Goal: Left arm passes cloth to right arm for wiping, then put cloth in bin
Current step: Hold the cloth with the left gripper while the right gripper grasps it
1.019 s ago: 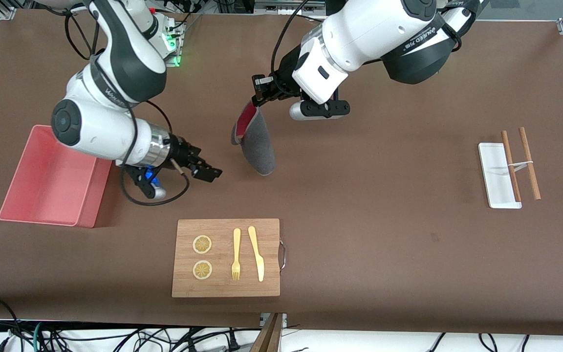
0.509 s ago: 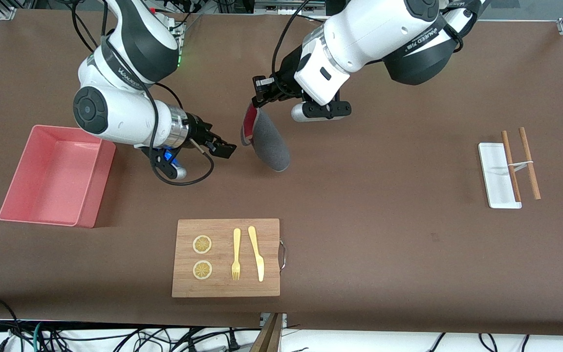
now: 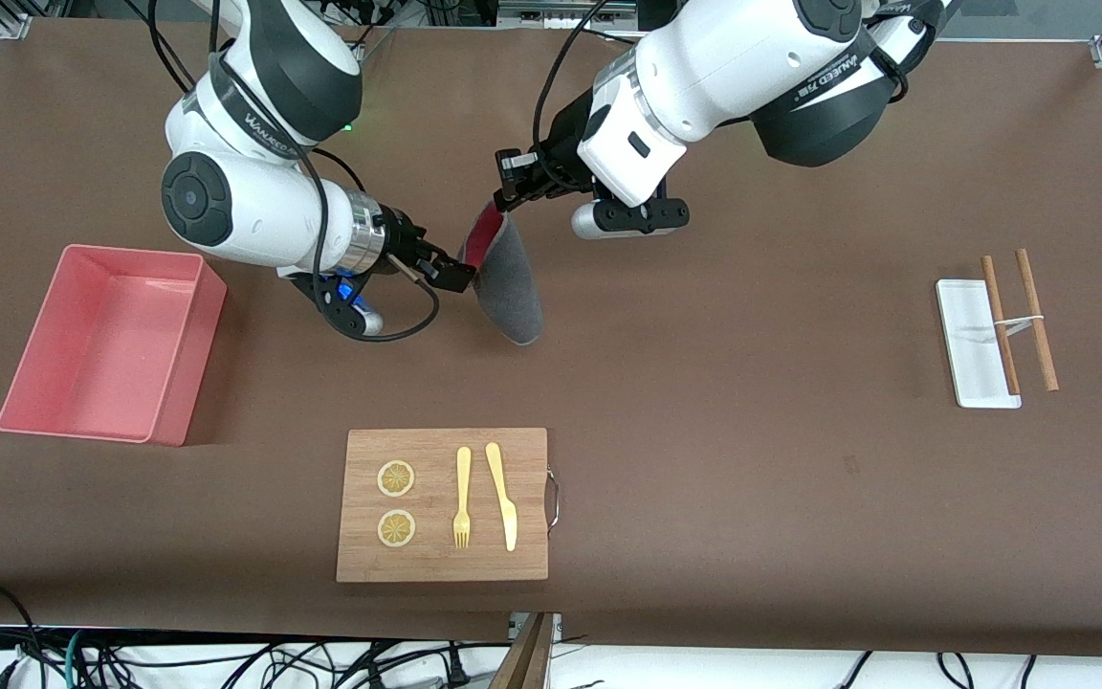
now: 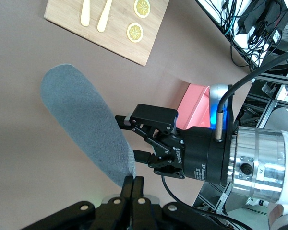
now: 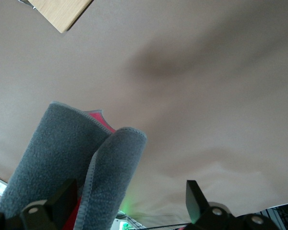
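The cloth (image 3: 510,287) hangs over the middle of the table, dark grey outside with a crimson face showing near its top. My left gripper (image 3: 501,197) is shut on the cloth's upper edge; the left wrist view shows its fingers (image 4: 133,181) pinching the grey cloth (image 4: 81,120). My right gripper (image 3: 462,273) stands open at the side of the cloth. In the right wrist view a fold of the cloth (image 5: 93,163) lies between the jaws of the right gripper (image 5: 129,199), close to one finger. The salmon-pink bin (image 3: 211,316) sits at the right arm's end of the table.
A wooden cutting board (image 3: 532,450) with two lemon slices, a fork and a knife lies nearer to the front camera than the cloth. A small white tray (image 3: 967,316) and two wooden sticks (image 3: 1036,321) lie toward the left arm's end.
My right arm has moved from beside the bin up to the hanging cloth, and its open fingers now reach around the cloth's edge. The cloth swung a little. The left gripper kept its grip.
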Controlling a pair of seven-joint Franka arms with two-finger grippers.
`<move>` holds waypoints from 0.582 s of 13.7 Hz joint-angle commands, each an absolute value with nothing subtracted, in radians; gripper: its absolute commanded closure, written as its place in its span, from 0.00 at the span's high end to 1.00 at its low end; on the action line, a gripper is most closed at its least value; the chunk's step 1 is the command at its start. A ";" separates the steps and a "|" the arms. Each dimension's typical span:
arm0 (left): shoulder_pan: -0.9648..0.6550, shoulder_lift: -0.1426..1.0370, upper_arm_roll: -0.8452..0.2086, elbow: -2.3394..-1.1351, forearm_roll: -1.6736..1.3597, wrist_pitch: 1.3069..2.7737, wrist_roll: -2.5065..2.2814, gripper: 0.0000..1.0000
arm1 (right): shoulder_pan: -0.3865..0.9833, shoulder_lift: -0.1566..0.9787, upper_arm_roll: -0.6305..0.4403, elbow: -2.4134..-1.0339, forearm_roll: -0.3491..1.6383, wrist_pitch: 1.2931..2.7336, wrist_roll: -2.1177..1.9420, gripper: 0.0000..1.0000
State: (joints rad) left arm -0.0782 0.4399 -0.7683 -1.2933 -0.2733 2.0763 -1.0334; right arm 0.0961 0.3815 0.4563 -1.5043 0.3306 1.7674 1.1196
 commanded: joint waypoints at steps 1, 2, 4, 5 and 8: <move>-0.083 0.448 -0.764 -1.272 -0.295 2.074 -1.035 0.00 | 0.089 0.374 0.474 -1.502 0.347 1.749 1.132 1.00; -0.083 0.448 -0.764 -1.272 -0.295 2.072 -1.035 0.00 | 0.089 0.374 0.474 -1.503 0.347 1.747 1.131 0.98; -0.084 0.448 -0.764 -1.272 -0.295 2.072 -1.035 0.00 | 0.089 0.379 0.476 -1.508 0.347 1.712 1.120 0.84; -0.083 0.448 -0.764 -1.272 -0.295 2.072 -1.035 0.00 | 0.089 0.382 0.476 -1.509 0.347 1.704 1.118 0.83; -0.083 0.448 -0.764 -1.272 -0.295 2.072 -1.035 0.00 | 0.092 0.387 0.477 -1.509 0.347 1.706 1.121 0.84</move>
